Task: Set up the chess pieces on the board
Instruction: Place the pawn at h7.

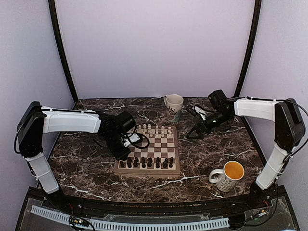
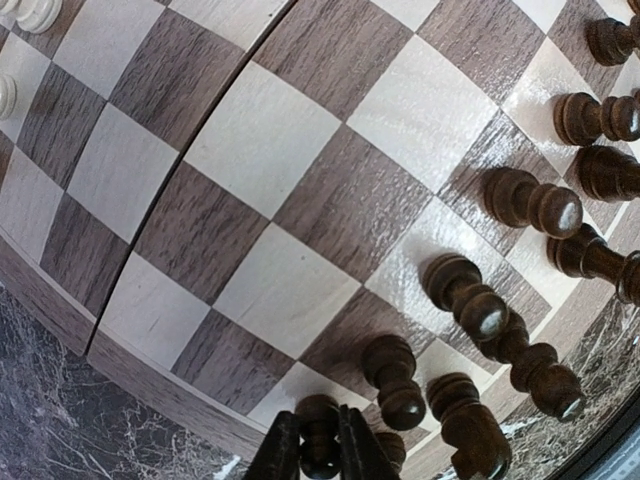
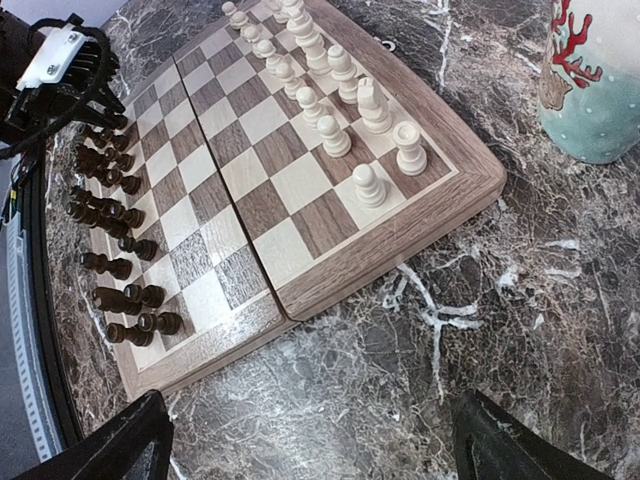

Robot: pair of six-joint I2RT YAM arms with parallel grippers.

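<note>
Nearly done: on the board (image 1: 161, 144) mid-frame, cream pieces (image 3: 330, 135) line its upper edge, dark pieces (image 1: 147, 162) its lower. Left tool (image 2: 318, 428) pinches a corner piece (image 2: 320, 452) at the board's lower left; right tool (image 3: 310, 440) gapes wide, empty

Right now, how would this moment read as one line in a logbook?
left fingers: astride dark piece, board edge, grip unclear | right fingers: open, holding nothing, beside board | white pieces: far side | dark pieces: near side

The board (image 3: 262, 210) and patterned mug (image 3: 590, 100) run off-frame.
</note>
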